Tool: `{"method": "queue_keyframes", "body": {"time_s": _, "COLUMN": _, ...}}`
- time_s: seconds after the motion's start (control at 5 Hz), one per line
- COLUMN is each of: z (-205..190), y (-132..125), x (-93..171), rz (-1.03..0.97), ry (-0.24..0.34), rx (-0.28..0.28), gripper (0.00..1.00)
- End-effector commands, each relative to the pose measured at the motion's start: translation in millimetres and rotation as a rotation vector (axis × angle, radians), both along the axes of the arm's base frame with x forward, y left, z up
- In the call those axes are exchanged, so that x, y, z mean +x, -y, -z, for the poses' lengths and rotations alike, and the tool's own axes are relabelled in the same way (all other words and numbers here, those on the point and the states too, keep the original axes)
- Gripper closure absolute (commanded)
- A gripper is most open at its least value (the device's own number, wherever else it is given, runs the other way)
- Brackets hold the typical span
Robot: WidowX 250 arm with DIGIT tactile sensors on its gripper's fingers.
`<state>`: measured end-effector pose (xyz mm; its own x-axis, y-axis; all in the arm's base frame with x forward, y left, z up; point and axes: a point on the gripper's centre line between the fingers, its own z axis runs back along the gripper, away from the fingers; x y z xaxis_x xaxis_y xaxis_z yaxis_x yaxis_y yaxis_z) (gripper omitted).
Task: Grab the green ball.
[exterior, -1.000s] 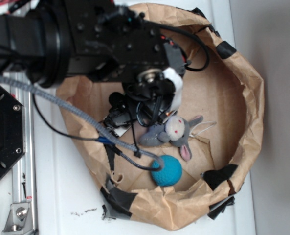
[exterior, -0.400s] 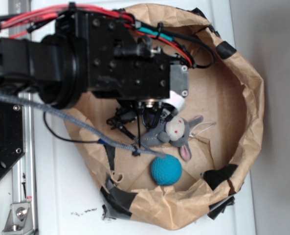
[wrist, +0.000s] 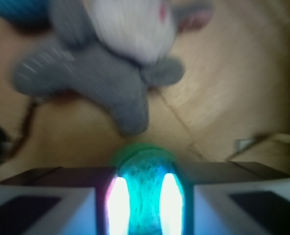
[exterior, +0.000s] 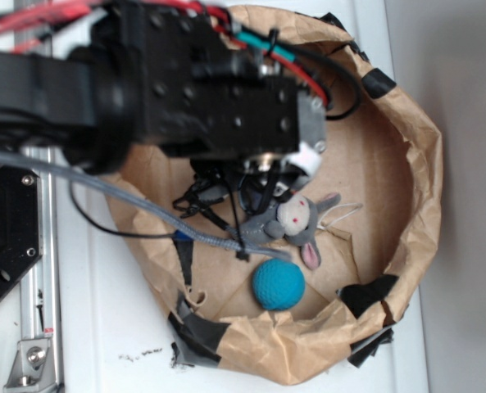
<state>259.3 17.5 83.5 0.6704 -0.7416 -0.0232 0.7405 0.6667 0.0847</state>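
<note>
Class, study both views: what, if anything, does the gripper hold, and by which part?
The gripper holds the green ball, pinched at its two opposite sides between the fingers, above the paper floor near the plush bunny.

The green ball [wrist: 144, 188] sits low in the wrist view, a small round thing with a mint-green rim and a rough, mottled face, glowing teal under two bright streaks. It's wedged between two dark blocks, off the brown surface [wrist: 223, 98].

Crumpled matt brown paper bag [exterior: 406, 164]; fuzzy grey cloth bunny [exterior: 288, 221]; knobbly teal ball [exterior: 279, 285]; glowing textured green ball [wrist: 144, 196].
</note>
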Motion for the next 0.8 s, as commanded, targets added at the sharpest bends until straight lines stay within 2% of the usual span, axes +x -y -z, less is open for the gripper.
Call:
{"method": "queue_keyframes", "body": {"time_s": 0.0, "z": -116.0, "y": 17.3, "x": 16.0, "rz": -0.259, "ry": 0.260, "rx": -0.141, "gripper": 1.00}}
{"method": "queue_keyframes", "body": {"time_s": 0.2, "z": -119.4, "y": 20.0, "x": 15.0, "rz": -0.465, "ry": 0.237, "rx": -0.182, "gripper": 1.00}}
{"method": "queue_keyframes", "body": {"time_s": 0.4, "z": -106.2, "y": 25.4, "x": 7.0, "rz": -0.625, "ry": 0.235, "rx": -0.139, "gripper": 1.00}}
{"method": "queue_keyframes", "body": {"time_s": 0.6, "z": -98.1, "y": 24.9, "x": 10.2, "rz": -0.683, "ry": 0.232, "rx": -0.112, "gripper": 1.00}}
